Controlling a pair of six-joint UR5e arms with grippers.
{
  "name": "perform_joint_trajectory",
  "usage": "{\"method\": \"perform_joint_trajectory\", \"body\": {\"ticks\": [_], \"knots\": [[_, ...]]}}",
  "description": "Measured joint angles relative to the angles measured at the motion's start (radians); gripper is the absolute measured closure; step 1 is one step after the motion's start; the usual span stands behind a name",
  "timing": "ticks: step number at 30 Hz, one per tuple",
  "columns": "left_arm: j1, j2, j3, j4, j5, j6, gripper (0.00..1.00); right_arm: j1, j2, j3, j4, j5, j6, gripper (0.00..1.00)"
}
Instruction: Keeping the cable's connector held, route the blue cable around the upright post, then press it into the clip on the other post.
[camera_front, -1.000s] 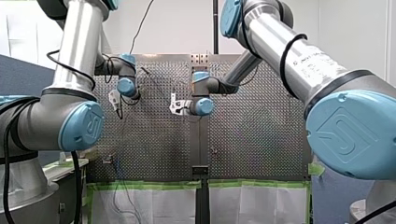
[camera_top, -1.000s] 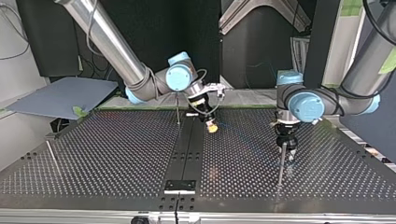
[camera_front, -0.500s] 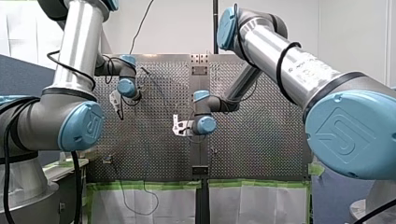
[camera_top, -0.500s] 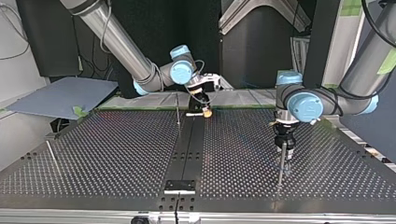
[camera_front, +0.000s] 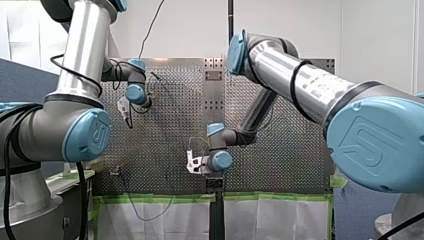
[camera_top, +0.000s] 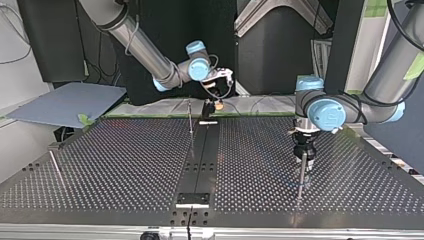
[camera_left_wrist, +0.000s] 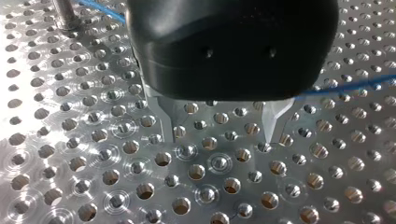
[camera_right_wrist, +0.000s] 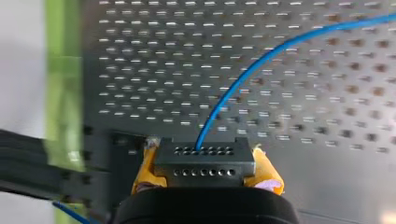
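In the right wrist view my right gripper (camera_right_wrist: 206, 171) is shut on the black connector (camera_right_wrist: 203, 153), with a yellow pad (camera_right_wrist: 144, 170) on either side. The blue cable (camera_right_wrist: 261, 60) rises from the connector and curves away over the perforated plate. In the top view that gripper (camera_top: 216, 106) hangs over the table's far edge, beside a thin upright post (camera_top: 190, 117). My left gripper (camera_left_wrist: 219, 133) stands open, low over the holes, with nothing between its metal fingers. Blue cable (camera_left_wrist: 348, 85) passes behind it, and a post's base (camera_left_wrist: 65, 14) shows there. In the top view it (camera_top: 303, 161) stands at a second post (camera_top: 300, 179).
A third rod (camera_top: 55, 167) stands at the top view's left. A dark centre strip (camera_top: 200, 160) runs across the perforated table (camera_top: 125, 170). Green tape (camera_right_wrist: 63, 93) lines the table's edge near my right gripper. White sheets (camera_front: 280, 217) hang below that edge.
My right arm has carried the connector from mid-table to the table's far edge in the top view, downward in the front view. My left arm has stayed still.
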Motion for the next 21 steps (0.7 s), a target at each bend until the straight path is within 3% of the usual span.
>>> {"method": "perform_joint_trajectory", "body": {"ticks": [8,14,21], "knots": [[0.000,0.000,0.000,0.002,0.000,-0.005,0.10,0.000,0.058,0.010,-0.042,0.013,0.008,1.00],[0.000,0.000,0.000,0.003,-0.001,-0.005,0.10,-0.006,0.072,0.033,-0.089,0.018,0.029,1.00],[0.000,0.000,0.000,0.003,-0.001,-0.005,0.10,-0.008,0.083,0.037,-0.103,0.019,0.031,1.00]]}}
